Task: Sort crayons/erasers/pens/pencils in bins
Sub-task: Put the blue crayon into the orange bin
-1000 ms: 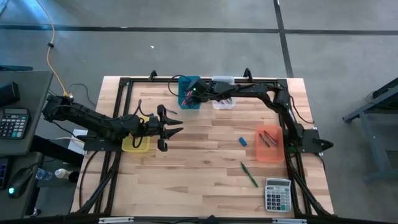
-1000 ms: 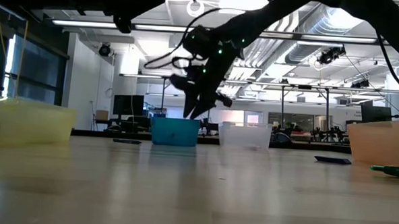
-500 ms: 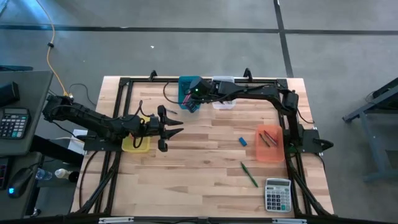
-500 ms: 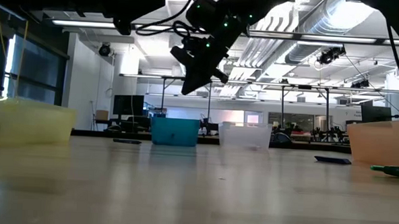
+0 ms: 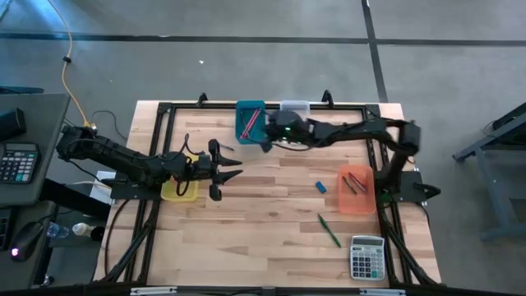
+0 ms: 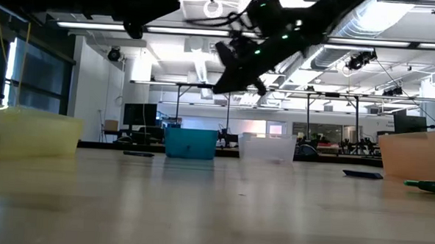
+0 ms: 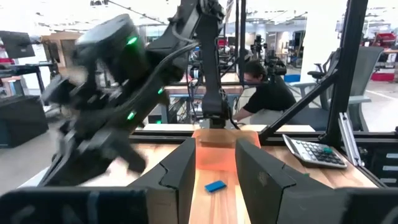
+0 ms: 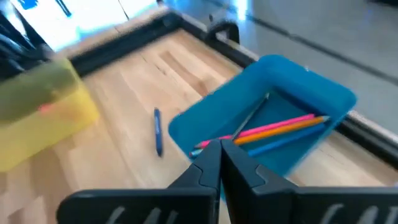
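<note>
Teal bin (image 8: 267,118) holding pencils (image 8: 273,132), seemingly, right hand (image 8: 219,149) closed

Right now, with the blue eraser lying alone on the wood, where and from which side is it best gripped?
Probably from straight above, closing across the blue eraser's short width. It lies flat on the table, slightly angled, apart from the orange bin, so its long sides look free. The right end effector hangs near the teal bin, its fingers shut.
</note>
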